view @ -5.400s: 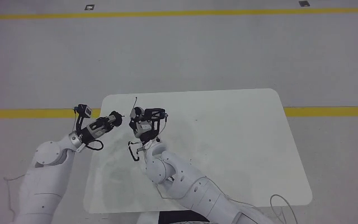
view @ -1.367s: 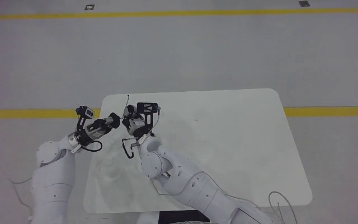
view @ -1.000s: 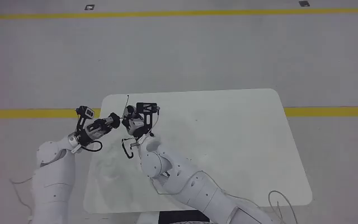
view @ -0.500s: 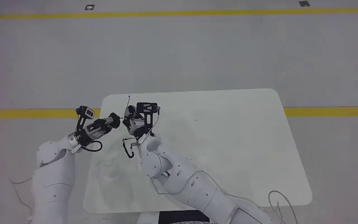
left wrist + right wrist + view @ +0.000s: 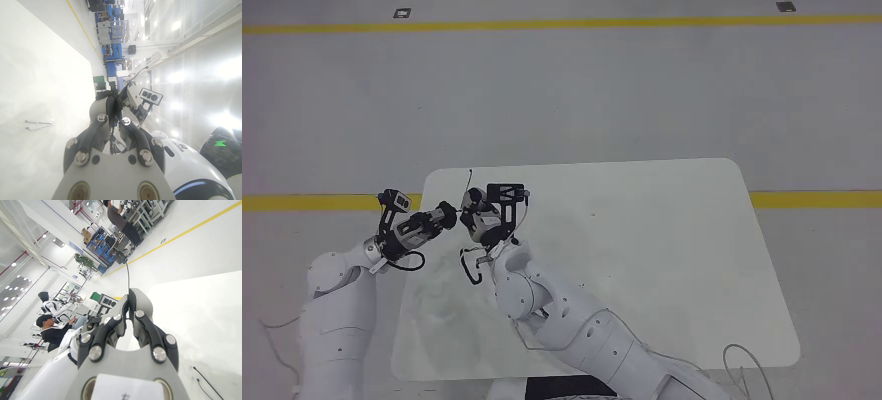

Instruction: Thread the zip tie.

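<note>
Over table corner: right fingers pinch zip tie, left fingers pressed together; spare ties nearby.

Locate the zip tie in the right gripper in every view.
Top view: zip tie sticks up from the right gripper near the table's far left corner.
Left wrist view: its tail juts from that gripper.
Right wrist view: it rises from between the shut fingers.
Shared landmark: yellow floor line beyond the table.

Bright overhead light; ceiling lamps glare, hazing left wrist view; wrist-view edges bend.
</note>
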